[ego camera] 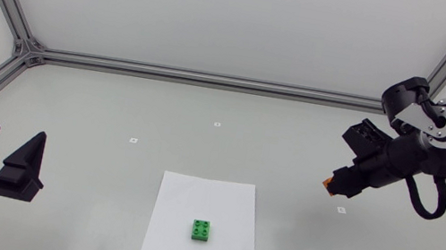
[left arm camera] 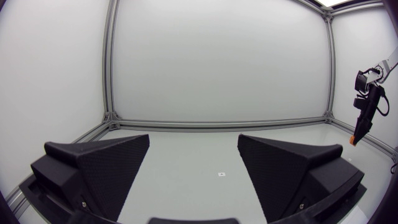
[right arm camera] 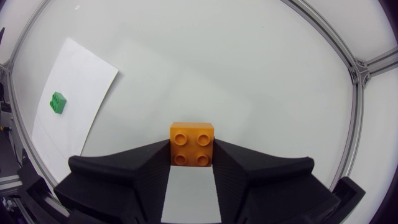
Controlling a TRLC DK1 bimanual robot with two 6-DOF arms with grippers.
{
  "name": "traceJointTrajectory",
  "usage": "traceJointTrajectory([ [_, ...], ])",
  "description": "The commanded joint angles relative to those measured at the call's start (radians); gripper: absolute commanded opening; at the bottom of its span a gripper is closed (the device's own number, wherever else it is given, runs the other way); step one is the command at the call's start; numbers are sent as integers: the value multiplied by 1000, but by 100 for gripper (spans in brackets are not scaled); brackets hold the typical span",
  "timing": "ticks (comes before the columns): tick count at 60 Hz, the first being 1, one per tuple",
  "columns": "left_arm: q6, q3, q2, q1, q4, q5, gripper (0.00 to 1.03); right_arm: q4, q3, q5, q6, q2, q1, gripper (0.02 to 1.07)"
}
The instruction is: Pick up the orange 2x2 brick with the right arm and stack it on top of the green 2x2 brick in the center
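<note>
Right gripper (right arm camera: 192, 163): black wedge fingers clamped on the orange plastic 2x2 brick (right arm camera: 192, 144).
Green plastic 2x2 brick (ego camera: 202, 231): on white paper sheet (ego camera: 193, 193), well apart.
Left gripper (ego camera: 16, 143): jaws wide.

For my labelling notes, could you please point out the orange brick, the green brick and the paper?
orange brick (right arm camera: 192, 144), right wrist view, studded top.
green brick (ego camera: 202, 231), head view, studded top.
paper (ego camera: 193, 197), head view, bare upper part.

The orange 2x2 brick (right arm camera: 192, 144) hangs pinched in the jaws of the right gripper (ego camera: 337, 186). The green 2x2 brick (ego camera: 202, 231) lies studs-up on white paper (ego camera: 183, 200).
</note>
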Motion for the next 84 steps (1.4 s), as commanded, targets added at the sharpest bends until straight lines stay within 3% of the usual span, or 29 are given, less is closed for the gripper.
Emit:
traceJointTrajectory([
  [1, 6, -41, -4, -1, -11, 3, 99, -29, -21, -6, -26, -34, 60, 9],
  [27, 6, -41, -4, -1, -11, 3, 99, -51, -54, 77, -61, -143, 425, 8],
  [45, 6, -41, -4, -1, -11, 3, 99, -31, -31, 74, -73, -59, 622, 8],
  [58, 6, -41, -4, -1, -11, 3, 99, -48, 5, 78, -202, 3, 695, 8],
  [70, 6, -41, -4, -1, -11, 3, 99, -108, 62, 80, -199, 81, 752, 8],
  [84, 6, -41, -4, -1, -11, 3, 99, -89, 122, 70, -248, 133, 792, 8],
])
